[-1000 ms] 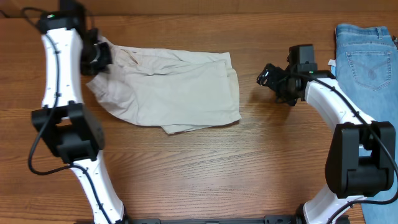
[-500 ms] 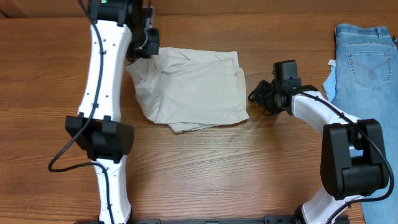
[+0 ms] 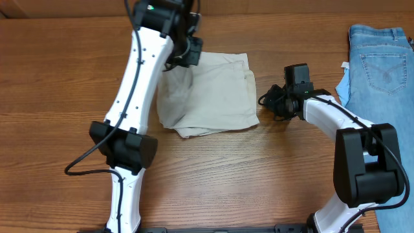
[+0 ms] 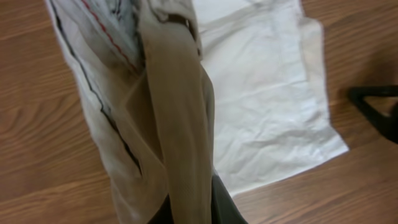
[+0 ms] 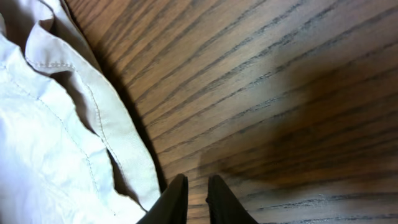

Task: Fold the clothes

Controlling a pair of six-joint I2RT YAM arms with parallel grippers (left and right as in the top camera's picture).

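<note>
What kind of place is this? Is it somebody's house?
Probably not a house, more likely a robot lab or practice workshop. A left arm and a right arm are mounted at a wooden table, where khaki trousers and blue jeans are laid out.

A wooden desk (image 3: pixel 52 97) fills nearly the whole overhead view, its medium-brown surface crossed by dark grain lines running from side to side. Along the far edge at the upper left, a paler tan strip shows beyond the wood; what it is cannot be told. Blue denim jeans (image 3: pixel 381 58) lie flat at the far right corner. The light is soft and even, casting only blurred shadows, one a broad dim patch across the grain in the right wrist view.
</note>
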